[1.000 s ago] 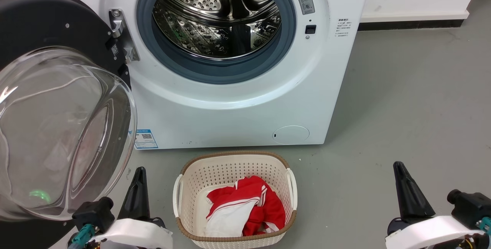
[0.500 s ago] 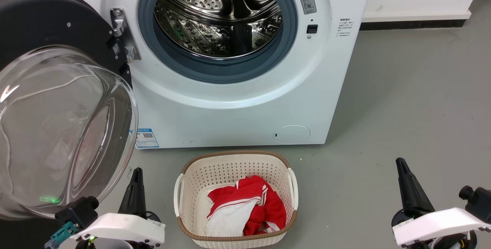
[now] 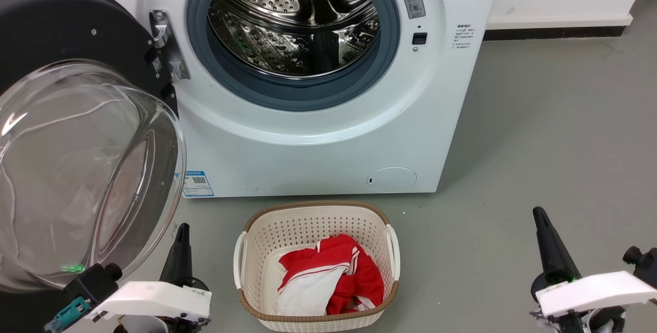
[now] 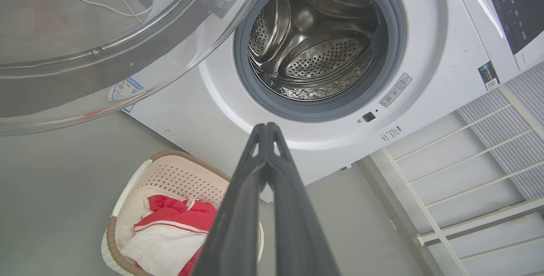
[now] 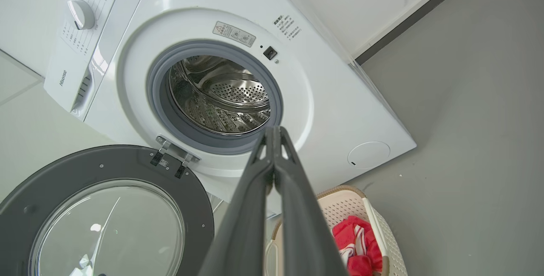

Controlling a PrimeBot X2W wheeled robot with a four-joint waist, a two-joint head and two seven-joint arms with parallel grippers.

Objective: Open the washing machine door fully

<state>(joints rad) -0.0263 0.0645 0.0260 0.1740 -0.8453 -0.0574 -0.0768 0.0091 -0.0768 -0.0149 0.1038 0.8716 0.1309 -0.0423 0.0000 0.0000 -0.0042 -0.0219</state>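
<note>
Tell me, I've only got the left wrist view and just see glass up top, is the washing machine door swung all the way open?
Observer: The right wrist view shows the washing machine door swung wide on its hinge, inner face turned outward.
Operator: Is the right gripper on it?
Observer: No, the right gripper is shut, holding nothing, apart from the door.
Operator: Where is it?
Observer: In the head view it sits low at the right, over the floor, right of the basket.

Our left gripper (image 3: 182,229) and right gripper (image 3: 538,214) have long dark tapered fingers (image 4: 293,216) and white shells (image 3: 154,294), the left with a teal plug (image 3: 69,315).
</note>
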